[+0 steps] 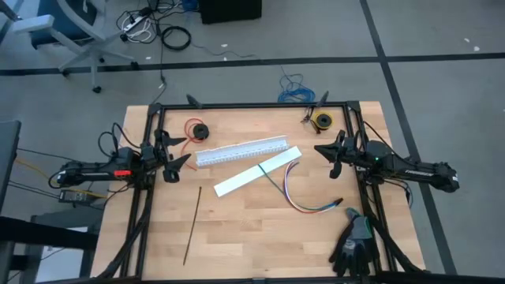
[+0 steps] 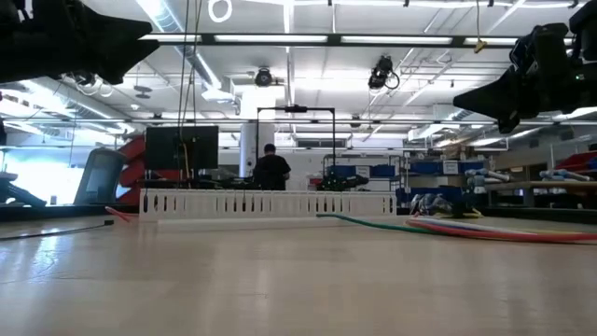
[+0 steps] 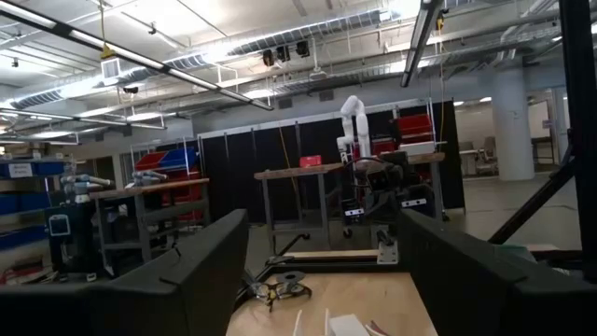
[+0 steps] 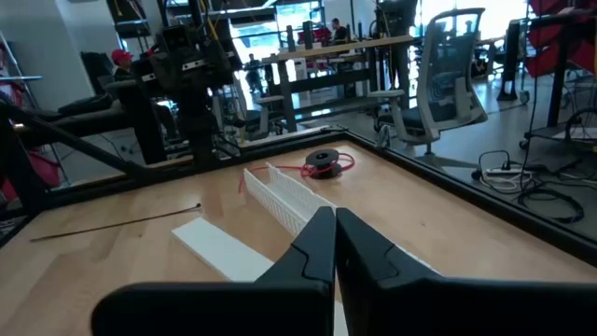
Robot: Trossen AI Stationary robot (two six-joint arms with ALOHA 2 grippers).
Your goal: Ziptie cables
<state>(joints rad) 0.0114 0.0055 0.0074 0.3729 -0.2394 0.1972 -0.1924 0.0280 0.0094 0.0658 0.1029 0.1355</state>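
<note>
Ziptie [image 1: 192, 226]: thin dark strip, flat on the wooden table [image 1: 260, 237], left half, near edge. Long axis runs near-to-far, tilted slightly, its far end pointing toward the white channel's left end. Untouched, clear of all other items.

Cables [image 1: 304, 196]: loose multicoloured bundle, right half of the table, curving from beside the flat white strip [image 1: 257, 170] down to a near-right end close to the dark glove [image 1: 353, 246]. Long axis roughly far-to-near with a bend to the right. Not yet gathered or bound.

Left gripper: raised at the left edge, fingers spread wide, holding nothing. Ziptie lies toward the near side of it and a little to its right; this arm is plainly the nearer one to the strip.

Right gripper [image 1: 331, 155]: raised at the right edge, fingers [image 4: 317, 245] pressed together, empty. Cables lie near-left of it; nearer arm for the bundle.

Other stock: white slotted channel [image 1: 241, 150] centre-far; red wire spool [image 1: 195, 128] far-left; yellow reel [image 1: 321, 120] far-right.

Judgement: ziptie and cables lie well apart, one under each arm's reach.
</note>
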